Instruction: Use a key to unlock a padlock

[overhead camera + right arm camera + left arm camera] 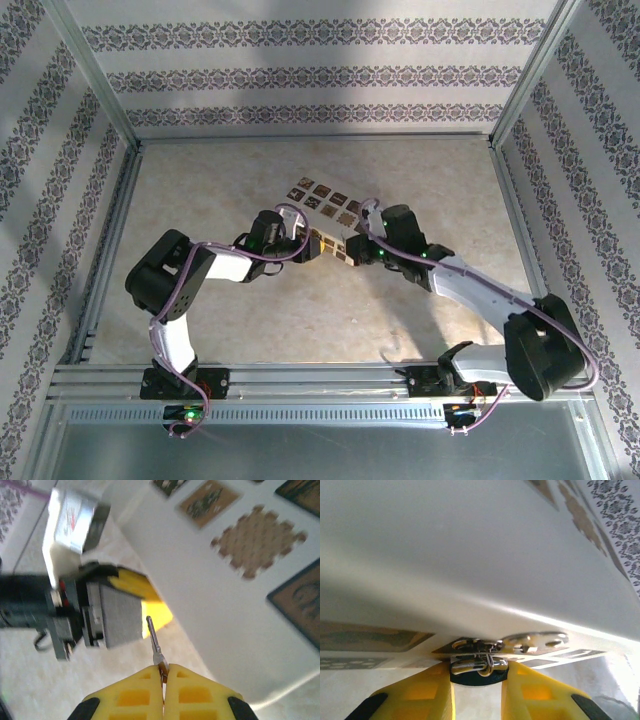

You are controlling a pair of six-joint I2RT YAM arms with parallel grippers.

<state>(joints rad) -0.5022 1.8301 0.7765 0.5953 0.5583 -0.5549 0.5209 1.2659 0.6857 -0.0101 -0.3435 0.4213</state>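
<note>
The padlock point(479, 672), a dark blue body with a silvery shackle, hangs from the shiny hasp point(535, 641) on the cream box point(470, 555). My left gripper point(477, 682) is closing on the padlock, with a yellow finger against each side of its body. My right gripper point(163, 674) is shut on the key point(154, 639). The key's thin metal shaft sticks up out of the fingertips, just short of the left gripper's yellow finger point(132, 582). From above, the left gripper point(312, 243) and right gripper point(352, 248) meet at the box's front side.
The cream box with dark patterned squares point(328, 205) sits mid-table and rises close beside both grippers. Purple cables point(290, 250) loop over both arms. Patterned walls and metal frame rails point(115, 230) enclose the beige table on three sides.
</note>
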